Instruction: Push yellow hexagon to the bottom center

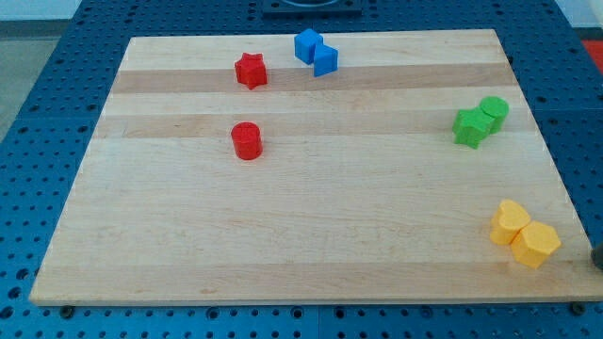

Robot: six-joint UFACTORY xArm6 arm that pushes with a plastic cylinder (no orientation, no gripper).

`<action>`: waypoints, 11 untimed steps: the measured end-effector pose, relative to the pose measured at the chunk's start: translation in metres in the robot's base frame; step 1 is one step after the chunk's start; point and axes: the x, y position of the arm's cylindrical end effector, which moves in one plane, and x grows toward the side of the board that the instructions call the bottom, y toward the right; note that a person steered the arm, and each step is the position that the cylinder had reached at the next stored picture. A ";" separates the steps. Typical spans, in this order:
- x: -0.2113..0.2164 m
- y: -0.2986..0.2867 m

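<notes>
Camera view: a wooden board point(311, 235) is seen on a blue perforated table point(57, 113).
Tip: a dark sliver at the right edge, near side, may be my tip point(597, 255); this cannot be told for sure. No pincer is fitted, so nothing is grasped.
Target block: the yellow hexagon point(536, 244) lies at the near right corner, close to the board's edge.
Neighbour: a second yellow block point(510, 222), its shape unclear, is touching the hexagon on its far-left side.
Other blocks: a red star point(251, 70) and a red cylinder point(247, 140) lie left; two blue blocks point(316, 52) far; two green blocks point(480, 121) right.
Risk: the neighbour could be dragged along by a leftward push.
Risk: the hexagon could be tipped off the near edge by an off-centre push.
</notes>
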 end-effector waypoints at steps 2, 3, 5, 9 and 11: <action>-0.001 -0.040; -0.007 -0.053; -0.017 -0.068; -0.017 -0.135; -0.017 -0.169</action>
